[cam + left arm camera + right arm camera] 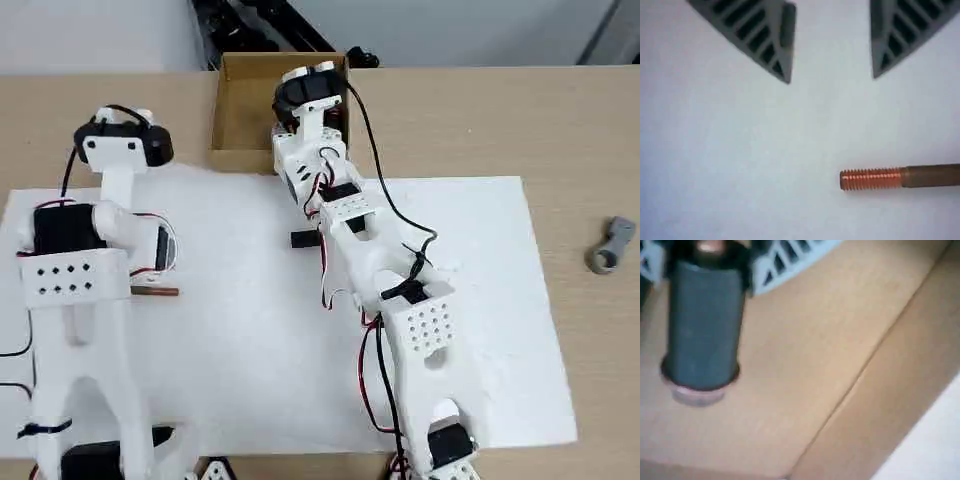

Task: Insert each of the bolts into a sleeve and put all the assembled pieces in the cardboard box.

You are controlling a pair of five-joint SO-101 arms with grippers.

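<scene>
My right gripper [707, 267] is shut on a dark sleeve [702, 330] with a copper bolt through it. The piece hangs upright, its lower flange at or just above the floor of the cardboard box [805, 350]. In the high view the right arm [340, 210] stretches from the table's near edge into the cardboard box [230, 110]. My left gripper [830, 80] is open over the white mat, its dark fingertips [777, 60] apart with nothing between them. A loose copper bolt [890, 178] lies on the mat a little beyond them, beside the left arm [155, 291]. A loose black sleeve [305, 239] lies mid-mat.
The white mat [230, 340] covers most of the wooden table. A small grey part [610, 245] lies on bare wood at the far right. The box has a raised wall [900, 390] close to the held piece.
</scene>
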